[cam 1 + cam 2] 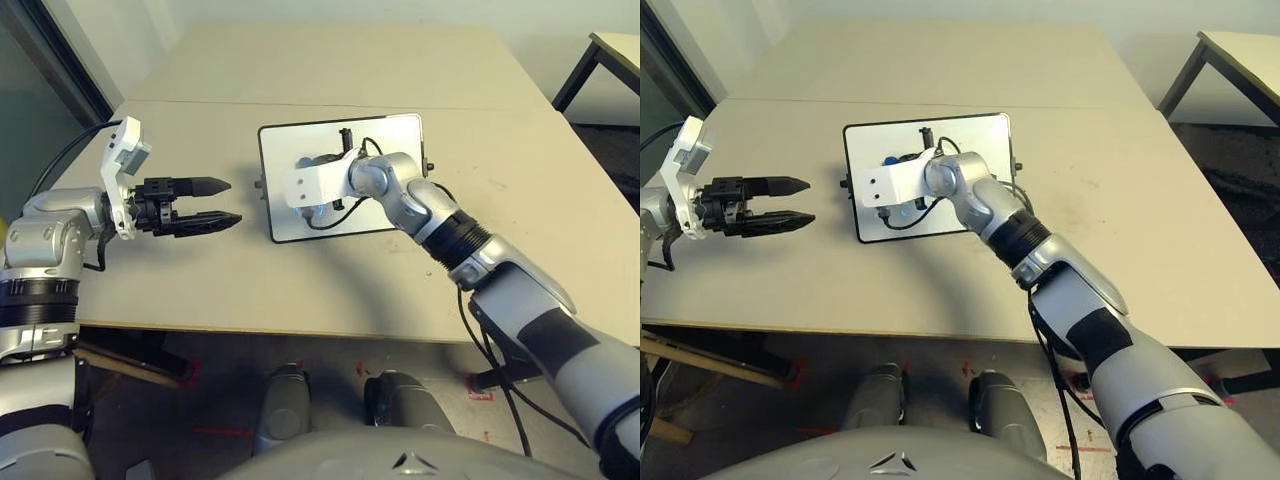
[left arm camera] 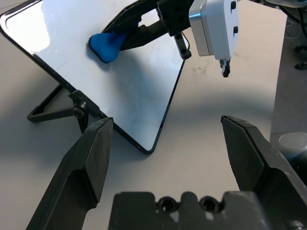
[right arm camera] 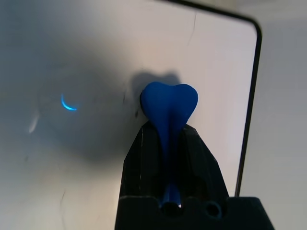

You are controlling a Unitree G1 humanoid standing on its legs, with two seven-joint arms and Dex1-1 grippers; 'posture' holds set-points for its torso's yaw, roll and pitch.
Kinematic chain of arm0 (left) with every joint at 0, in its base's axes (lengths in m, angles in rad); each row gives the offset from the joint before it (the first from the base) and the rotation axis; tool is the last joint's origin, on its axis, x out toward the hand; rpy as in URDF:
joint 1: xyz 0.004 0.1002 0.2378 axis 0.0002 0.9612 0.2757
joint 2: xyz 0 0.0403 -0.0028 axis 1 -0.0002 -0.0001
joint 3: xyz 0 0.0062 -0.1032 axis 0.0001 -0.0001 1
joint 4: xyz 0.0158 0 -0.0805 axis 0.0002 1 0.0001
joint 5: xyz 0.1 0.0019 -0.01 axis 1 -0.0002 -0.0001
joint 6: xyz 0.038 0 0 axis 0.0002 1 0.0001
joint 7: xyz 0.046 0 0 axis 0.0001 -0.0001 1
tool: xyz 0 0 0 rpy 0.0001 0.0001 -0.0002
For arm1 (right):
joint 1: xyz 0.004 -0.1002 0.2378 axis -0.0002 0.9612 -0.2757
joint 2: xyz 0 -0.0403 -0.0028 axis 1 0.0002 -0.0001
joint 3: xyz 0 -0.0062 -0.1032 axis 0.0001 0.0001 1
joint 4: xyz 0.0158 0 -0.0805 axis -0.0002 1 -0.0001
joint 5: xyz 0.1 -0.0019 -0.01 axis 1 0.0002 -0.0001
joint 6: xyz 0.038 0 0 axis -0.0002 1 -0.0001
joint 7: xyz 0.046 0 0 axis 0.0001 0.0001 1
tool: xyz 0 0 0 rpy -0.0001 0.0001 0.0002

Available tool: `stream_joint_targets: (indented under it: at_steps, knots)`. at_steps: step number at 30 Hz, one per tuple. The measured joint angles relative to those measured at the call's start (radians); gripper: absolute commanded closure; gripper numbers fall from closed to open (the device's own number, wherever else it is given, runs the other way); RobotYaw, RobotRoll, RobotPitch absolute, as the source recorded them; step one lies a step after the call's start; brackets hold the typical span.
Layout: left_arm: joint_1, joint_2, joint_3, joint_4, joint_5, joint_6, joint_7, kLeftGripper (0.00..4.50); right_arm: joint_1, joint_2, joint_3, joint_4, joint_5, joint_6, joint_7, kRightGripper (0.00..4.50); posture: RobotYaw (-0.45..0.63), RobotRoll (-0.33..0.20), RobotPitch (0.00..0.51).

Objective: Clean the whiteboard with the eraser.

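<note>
Eraser [image 3: 169, 108] pinched in right pincer [image 3: 169, 143] presses faintly marked whiteboard [image 1: 400, 135]; left pincer [image 1: 222, 203] gapes.

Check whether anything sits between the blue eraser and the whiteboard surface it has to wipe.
Nothing visible does. The right end effector is shut on the squeezed bright blue eraser, whose tip sits right at the black-framed white whiteboard.

Board [image 1: 385, 135], white, thin black frame, propped tilted on a black stand mid-counter, face still bearing small dark marks. Blue eraser [image 3: 169, 108] squashed flat, tip pressed against board face.
</note>
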Motion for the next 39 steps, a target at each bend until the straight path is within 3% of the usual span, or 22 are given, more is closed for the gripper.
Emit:
stream_joint_targets:
  at_steps: [10, 25, 36, 39]
  knots:
    - [0.013, 0.001, 0.022, -0.029, -0.003, 0.008, 0.013, 0.0, -0.007, -0.007, 0.003, 0.04, -0.012, -0.041, -0.023, 4.16, 0.31, 0.0, 0.023]
    - [-0.047, -0.009, -0.018, 0.018, 0.003, -0.014, 0.004, 0.0, 0.083, -0.174, -0.021, -0.114, -0.012, -0.002, 0.019, 4.16, 0.26, 0.0, 0.027]
    - [-0.058, -0.018, -0.033, 0.051, 0.005, -0.027, -0.005, 0.0, 0.202, -0.31, -0.131, -0.275, 0.053, 0.117, 0.092, 4.16, 0.25, 0.0, 0.028]
    - [-0.067, -0.019, -0.034, 0.052, 0.005, -0.031, -0.005, 0.0, 0.2, -0.3, -0.125, -0.264, 0.035, 0.109, 0.063, 4.16, 0.25, 0.0, 0.027]
